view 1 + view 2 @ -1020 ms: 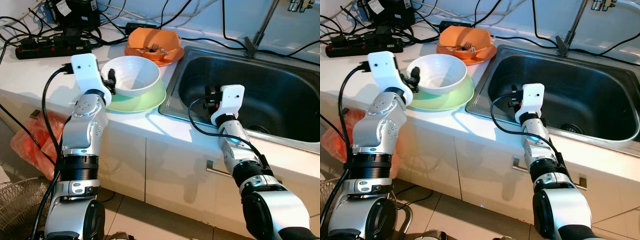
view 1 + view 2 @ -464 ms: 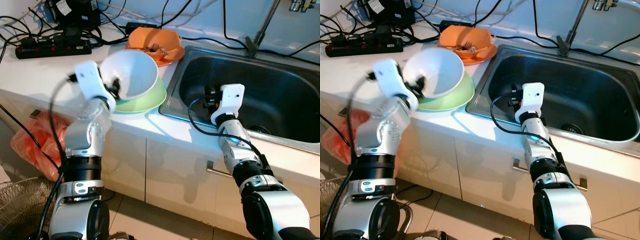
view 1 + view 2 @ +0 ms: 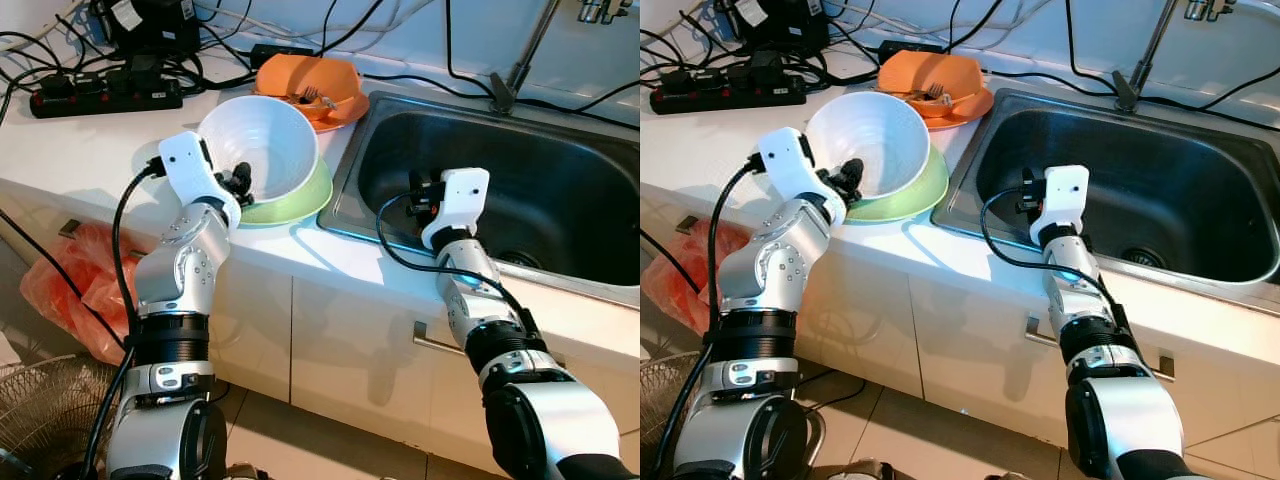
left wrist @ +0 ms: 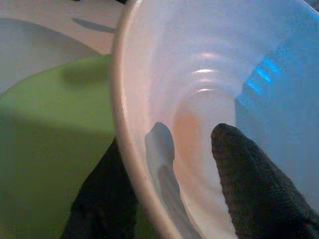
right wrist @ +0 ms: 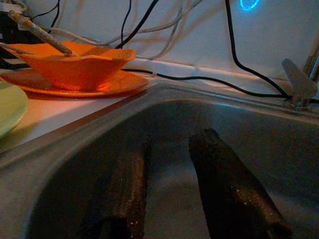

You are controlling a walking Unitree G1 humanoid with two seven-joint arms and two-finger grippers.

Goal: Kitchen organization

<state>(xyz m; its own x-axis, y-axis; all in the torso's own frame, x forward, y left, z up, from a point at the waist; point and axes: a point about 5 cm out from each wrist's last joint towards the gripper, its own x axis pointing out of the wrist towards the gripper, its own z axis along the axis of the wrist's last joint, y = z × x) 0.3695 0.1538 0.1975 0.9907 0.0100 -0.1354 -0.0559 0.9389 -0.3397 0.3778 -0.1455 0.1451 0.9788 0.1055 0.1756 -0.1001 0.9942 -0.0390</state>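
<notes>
A white bowl [image 3: 262, 145] is tilted on edge over a green plate [image 3: 305, 197] on the white counter, its opening facing me. My left gripper [image 3: 238, 180] is open around the bowl's near rim. In the left wrist view one finger [image 4: 249, 189] lies inside the bowl [image 4: 199, 74] and the other outside, above the green plate [image 4: 50, 124]. My right gripper [image 3: 420, 192] hovers open over the near left corner of the steel sink [image 3: 560, 190], holding nothing. Its fingers [image 5: 229, 194] point into the basin.
An orange bowl [image 3: 308, 78] with cutlery sits on an orange plate behind the green plate. A power strip [image 3: 105, 98] and cables crowd the back of the counter. The tap base [image 3: 503, 95] stands behind the sink. An orange bag [image 3: 75, 285] hangs against the cabinet front at left.
My left gripper has tipped the white bowl from flat onto its edge. The right arm has not moved.
</notes>
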